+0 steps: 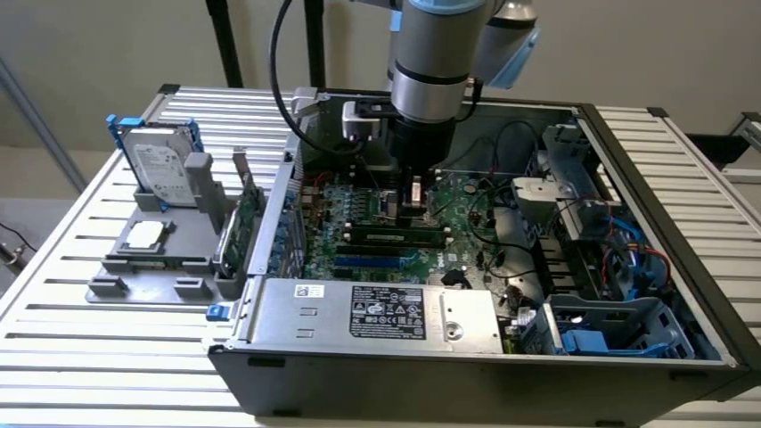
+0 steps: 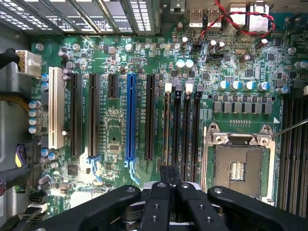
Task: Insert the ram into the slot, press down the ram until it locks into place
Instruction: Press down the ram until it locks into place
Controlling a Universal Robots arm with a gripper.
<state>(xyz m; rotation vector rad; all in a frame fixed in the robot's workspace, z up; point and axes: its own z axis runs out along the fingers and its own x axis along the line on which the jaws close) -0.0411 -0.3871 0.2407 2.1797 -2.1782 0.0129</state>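
The ram [image 1: 393, 237] is a long dark stick with a pale label, standing on edge in a memory slot on the green motherboard [image 1: 356, 201] inside the open computer case. In the wrist view it is a thin strip seen edge-on [image 2: 167, 130] in the outermost of the black memory slots [image 2: 186, 130]. My gripper [image 1: 416, 192] hangs straight down over the board, just above the slots. Its black fingers [image 2: 161, 192] are pressed together, shut, with the tips over one end of the slots [image 2: 171, 174]. Whether the tips touch the ram is hidden.
A grey fixture [image 1: 155, 259] on the slatted table at the exterior view's left holds a hard drive [image 1: 160, 169], a wider green card [image 1: 244, 223] and a chip [image 1: 145, 234]. The power supply [image 1: 369, 312], cables [image 1: 511, 259], a blue slot [image 2: 130, 115] and the processor socket [image 2: 238, 168] surround the slots.
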